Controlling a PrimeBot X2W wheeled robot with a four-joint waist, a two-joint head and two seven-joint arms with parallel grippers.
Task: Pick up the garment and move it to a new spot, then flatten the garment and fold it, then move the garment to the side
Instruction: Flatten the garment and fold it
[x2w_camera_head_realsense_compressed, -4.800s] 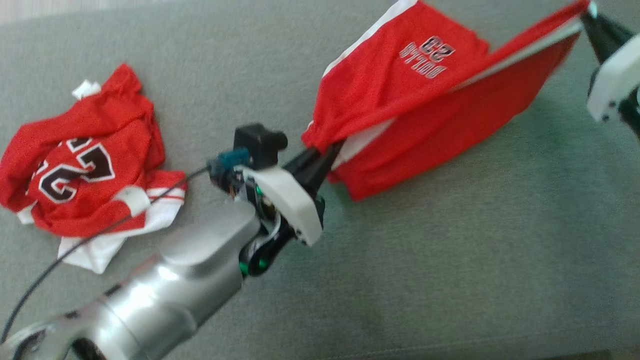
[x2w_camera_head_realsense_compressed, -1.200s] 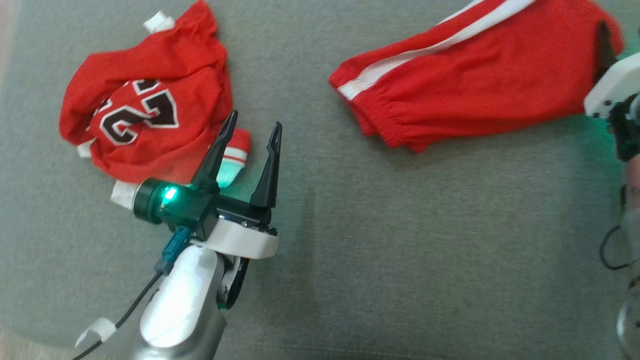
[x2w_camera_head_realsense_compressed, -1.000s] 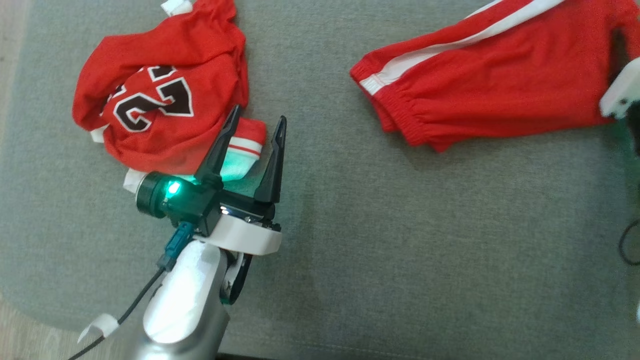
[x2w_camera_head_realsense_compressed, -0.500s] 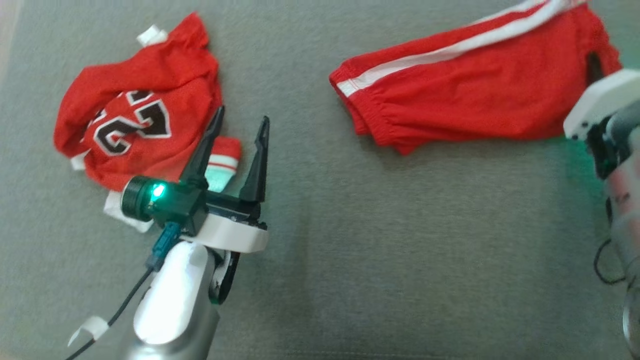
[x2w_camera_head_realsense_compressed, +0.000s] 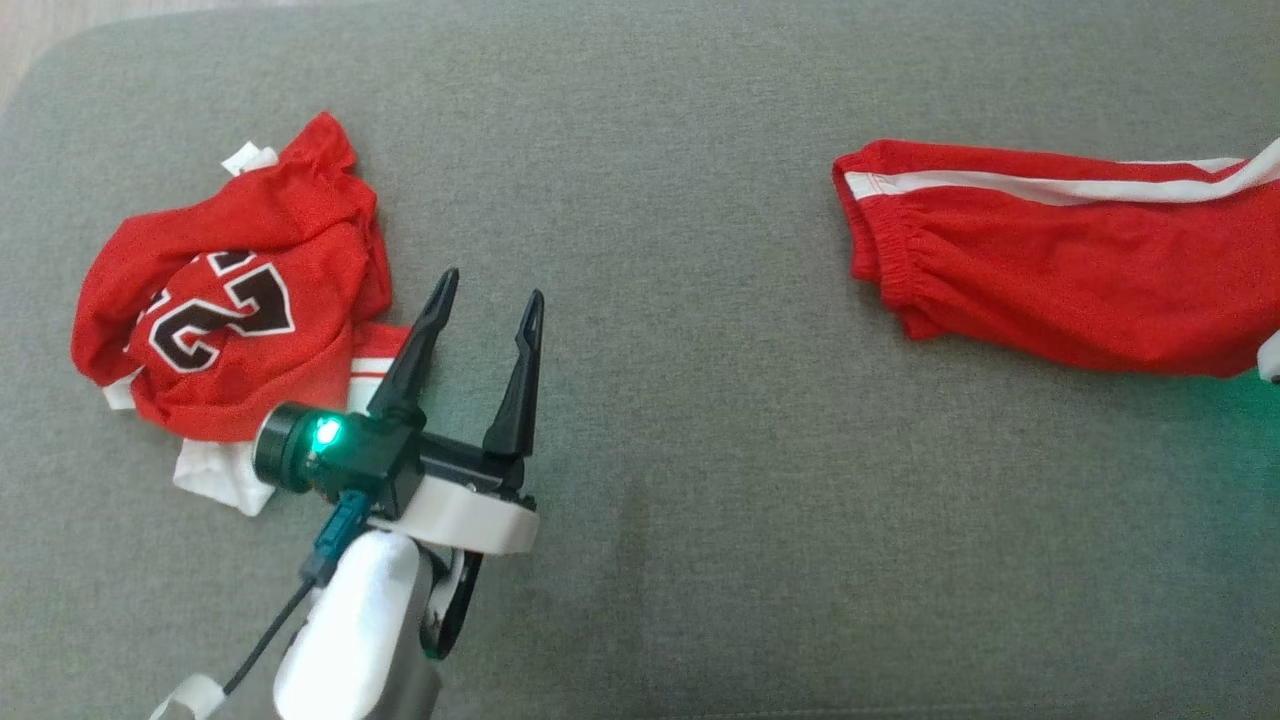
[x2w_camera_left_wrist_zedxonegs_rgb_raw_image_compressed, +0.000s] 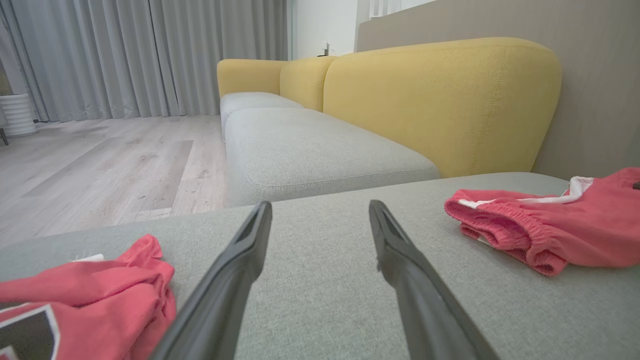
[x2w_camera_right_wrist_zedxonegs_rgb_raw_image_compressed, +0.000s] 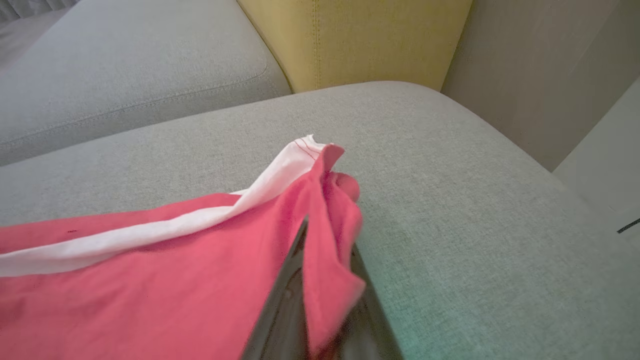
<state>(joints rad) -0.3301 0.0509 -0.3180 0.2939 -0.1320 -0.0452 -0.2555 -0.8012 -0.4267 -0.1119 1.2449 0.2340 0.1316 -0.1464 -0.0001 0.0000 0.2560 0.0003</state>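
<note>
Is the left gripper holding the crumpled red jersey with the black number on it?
No, the left gripper stands open and empty beside the crumpled red jersey.

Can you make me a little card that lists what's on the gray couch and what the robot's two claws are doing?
surface: gray cushion
shorts: red with a white stripe, lying fairly flat on the robot's right
jersey: red with a black number, crumpled, on the robot's left
left gripper: open, holding nothing, beside the jersey
right gripper: shut on an edge of the shorts
behind: yellow backrest
</note>
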